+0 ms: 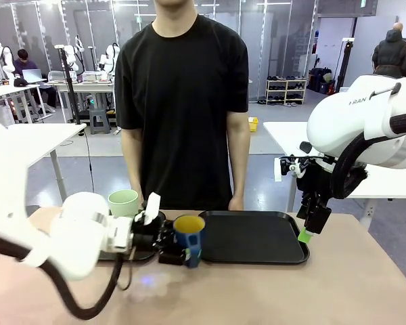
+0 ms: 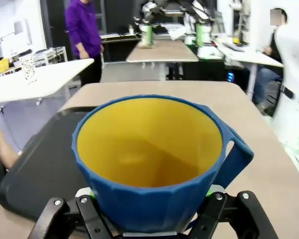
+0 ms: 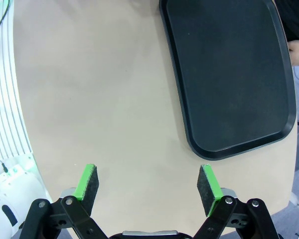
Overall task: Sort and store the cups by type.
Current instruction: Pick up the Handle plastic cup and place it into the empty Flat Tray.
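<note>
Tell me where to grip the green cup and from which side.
Grip the green cup across its upper wall, coming straight down from above. It stands upright with the mouth open and has no handle, and the left arm hides its lower body, so the rim is the free part.

Grey floor (image 1: 271,145), glass partition walls (image 1: 271,40) behind, white tables (image 1: 34,139) at both sides, low shoe shelf (image 1: 285,91) far right, bright overhead light.

tan table (image 1: 365,271), black tray (image 1: 254,237) on it
</note>
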Controlling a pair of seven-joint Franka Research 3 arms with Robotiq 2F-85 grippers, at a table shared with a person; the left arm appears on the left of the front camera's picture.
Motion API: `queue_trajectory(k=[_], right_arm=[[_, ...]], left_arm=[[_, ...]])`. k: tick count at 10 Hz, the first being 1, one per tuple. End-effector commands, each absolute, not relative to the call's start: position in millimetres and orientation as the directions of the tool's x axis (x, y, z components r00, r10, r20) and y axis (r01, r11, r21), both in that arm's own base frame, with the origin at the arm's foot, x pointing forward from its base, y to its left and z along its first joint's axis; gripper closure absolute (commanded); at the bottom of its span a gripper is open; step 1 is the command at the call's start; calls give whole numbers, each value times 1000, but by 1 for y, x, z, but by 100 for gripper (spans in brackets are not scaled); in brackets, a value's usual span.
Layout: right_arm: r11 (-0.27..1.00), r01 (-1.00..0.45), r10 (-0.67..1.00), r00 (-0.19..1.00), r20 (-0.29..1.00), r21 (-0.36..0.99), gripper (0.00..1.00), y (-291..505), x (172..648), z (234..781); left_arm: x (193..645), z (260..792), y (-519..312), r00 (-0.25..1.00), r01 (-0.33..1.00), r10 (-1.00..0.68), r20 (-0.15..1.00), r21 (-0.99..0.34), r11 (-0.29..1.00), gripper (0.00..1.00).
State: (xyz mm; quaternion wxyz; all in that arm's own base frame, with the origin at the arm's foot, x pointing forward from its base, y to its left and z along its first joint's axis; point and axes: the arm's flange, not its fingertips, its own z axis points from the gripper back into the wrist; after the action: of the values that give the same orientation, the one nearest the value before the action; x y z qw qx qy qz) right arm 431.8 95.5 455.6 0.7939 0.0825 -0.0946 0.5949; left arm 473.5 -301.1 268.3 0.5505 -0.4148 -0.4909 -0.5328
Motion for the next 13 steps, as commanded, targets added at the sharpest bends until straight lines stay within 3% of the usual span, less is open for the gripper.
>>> queue_trajectory(k=[1,5,13], right_arm=[[295,-956,924,287,254,10,0,96,429,453],[295,-956,924,287,254,10,0,96,429,453],[295,-956,924,287,254,10,0,96,429,453]], left_arm=[[498,248,-341,-102,984,-145,984,122,130,28],[535,245,-398,-125,959,-183,975,166,231,28],[547,230,-403,-125,965,-244,962,175,196,28]])
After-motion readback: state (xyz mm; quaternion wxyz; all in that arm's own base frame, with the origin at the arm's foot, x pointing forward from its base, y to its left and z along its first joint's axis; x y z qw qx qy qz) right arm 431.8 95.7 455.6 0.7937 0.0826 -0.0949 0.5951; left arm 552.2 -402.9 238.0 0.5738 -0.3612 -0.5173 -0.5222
